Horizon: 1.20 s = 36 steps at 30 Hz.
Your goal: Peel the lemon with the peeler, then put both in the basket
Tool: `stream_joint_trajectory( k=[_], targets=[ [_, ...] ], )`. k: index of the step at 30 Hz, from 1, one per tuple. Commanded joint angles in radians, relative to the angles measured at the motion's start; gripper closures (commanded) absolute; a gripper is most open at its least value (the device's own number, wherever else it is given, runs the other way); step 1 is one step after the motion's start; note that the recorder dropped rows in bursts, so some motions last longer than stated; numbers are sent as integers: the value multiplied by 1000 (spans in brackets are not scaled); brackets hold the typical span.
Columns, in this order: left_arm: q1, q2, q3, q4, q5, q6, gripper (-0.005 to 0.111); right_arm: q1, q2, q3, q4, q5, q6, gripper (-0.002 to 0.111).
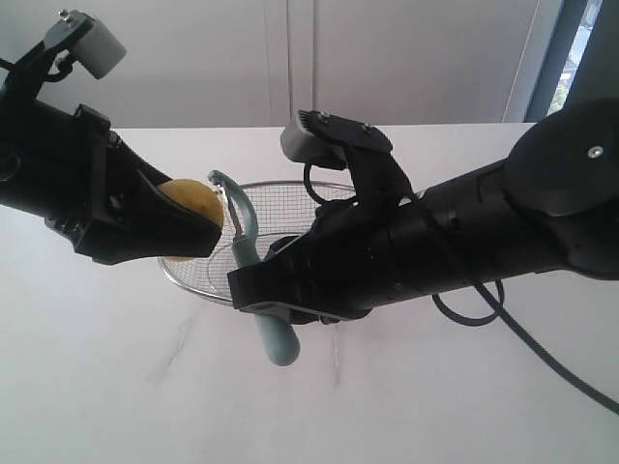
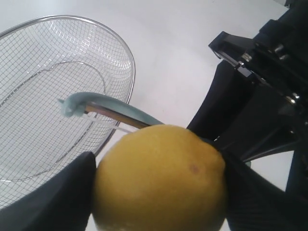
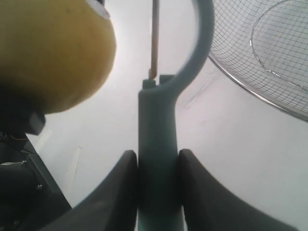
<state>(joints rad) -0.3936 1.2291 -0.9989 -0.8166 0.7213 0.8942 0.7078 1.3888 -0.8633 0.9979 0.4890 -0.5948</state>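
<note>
1. The lemon [image 2: 159, 178] is up in the air, just above the near edge of the basket [image 1: 324, 184]. It is not lying on the surface [image 1: 116, 387].
2. The left end effector [image 1: 189, 217] holds the lemon. Its two black fingers are spread wide and press on the lemon's two sides. I think this keeps the round fruit from rolling or spinning when the blade pushes on it.
3. The lemon's skin looks smooth and whole on the sides we can see, so I think there is peeling left to do.
4. The peeler [image 1: 241, 242] stands nearly straight up beside the lemon, with its hooked head on top and its handle pointing down.
5. The metal blade faces the lemon and sits right by its skin. I cannot tell for sure if it touches.
6. The right end effector [image 3: 158, 192] grips the green handle. Its fingers are closed in tight on both sides, near the middle of the handle, and this leaves the head free to scrape.
7. The basket sits on the surface with nothing in it. I think the work is done over it so both things can go in with a short drop.
</note>
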Motion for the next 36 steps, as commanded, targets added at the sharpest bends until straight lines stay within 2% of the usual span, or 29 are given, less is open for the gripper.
stream_joint_trajectory(
  k=[1, 11, 36],
  targets=[
    [3, -11, 2, -32, -6, -1, 107, 1, 0, -4, 14, -5, -3, 108],
    [3, -7, 26, -32, -105, 12, 107, 1, 0, -4, 14, -25, -3, 108],
    [3, 23, 27, -96, -113, 29, 107, 1, 59, 5, 21, -81, 17, 108]
  ],
)
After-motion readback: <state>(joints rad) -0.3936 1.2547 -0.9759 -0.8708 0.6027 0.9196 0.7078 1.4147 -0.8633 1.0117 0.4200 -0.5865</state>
